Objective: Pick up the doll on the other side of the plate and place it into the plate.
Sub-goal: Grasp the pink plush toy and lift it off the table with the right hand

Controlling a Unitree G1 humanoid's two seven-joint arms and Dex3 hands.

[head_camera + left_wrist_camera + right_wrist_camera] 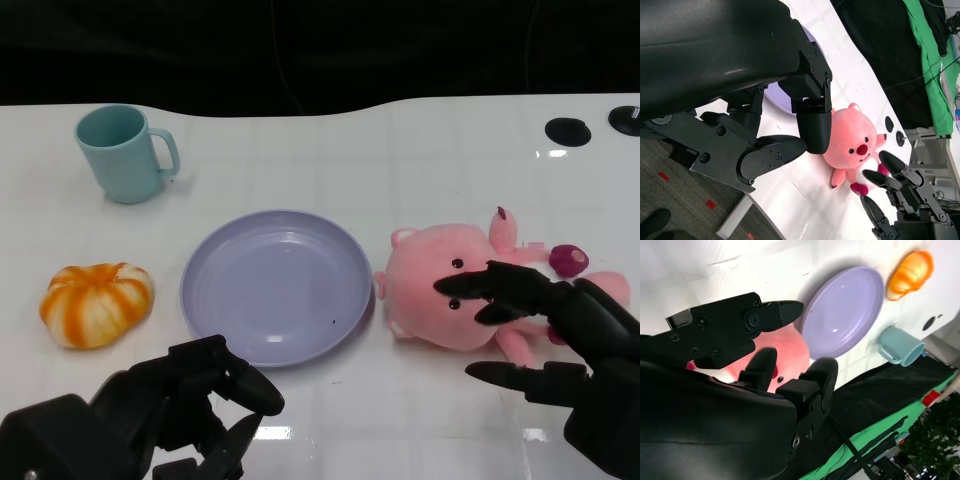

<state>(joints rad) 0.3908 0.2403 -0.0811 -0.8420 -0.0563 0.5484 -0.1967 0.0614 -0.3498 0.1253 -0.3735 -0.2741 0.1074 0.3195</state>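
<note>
Pink doll (450, 290) lay beside the plate (275, 285), directly under the nearer right hand (560, 340), fingers (480, 285) spread, unclosed.

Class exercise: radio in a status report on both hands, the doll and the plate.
Right hand open, fingers spread over pink doll, no grip. Left hand idle, holding nothing. Doll lies on table beside purple plate. Path to the plate unobstructed.

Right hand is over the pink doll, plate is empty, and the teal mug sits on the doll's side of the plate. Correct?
Not quite: the teal mug stands on the far left of the table, above the orange pumpkin, across the plate from the pink doll. The head view shows it. The right hand is over the doll, and the plate is empty.
</note>
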